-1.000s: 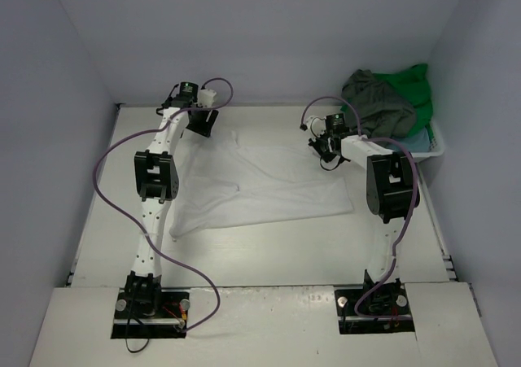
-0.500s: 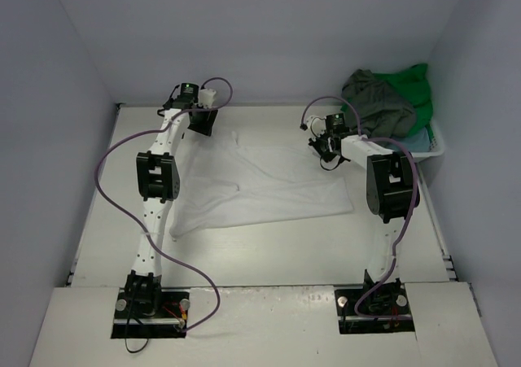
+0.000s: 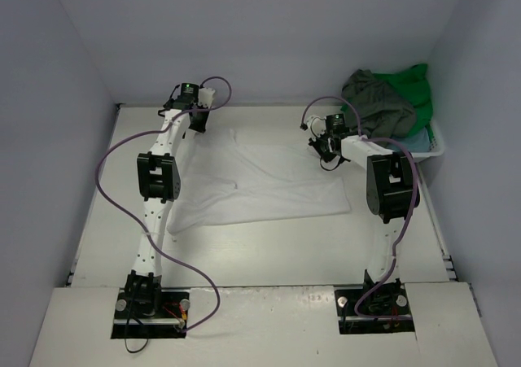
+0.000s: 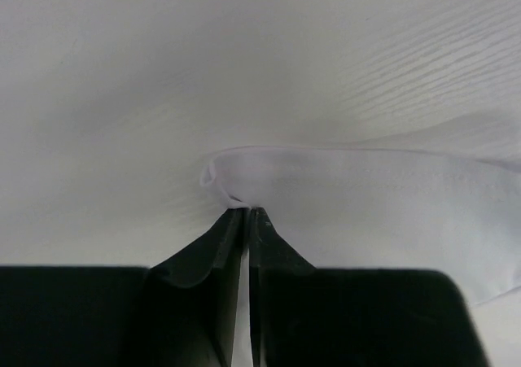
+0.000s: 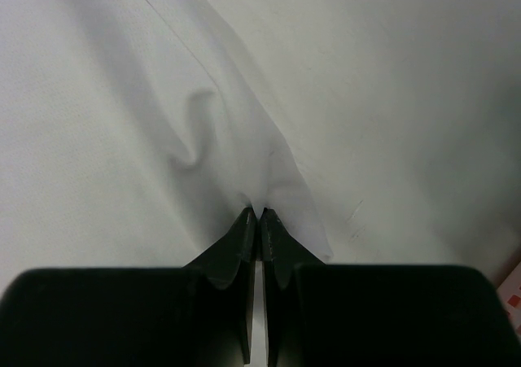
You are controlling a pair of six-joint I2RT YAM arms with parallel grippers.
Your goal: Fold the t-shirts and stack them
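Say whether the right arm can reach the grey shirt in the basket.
Probably not yet: its fingers are shut on the white t-shirt; otherwise the way to the grey shirt looks free.

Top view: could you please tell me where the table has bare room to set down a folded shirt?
Bare table runs between the white t-shirt and the arm bases, and along its left edge. Crowded: the far right corner, where the basket is heaped with shirts, and the centre under the white t-shirt.
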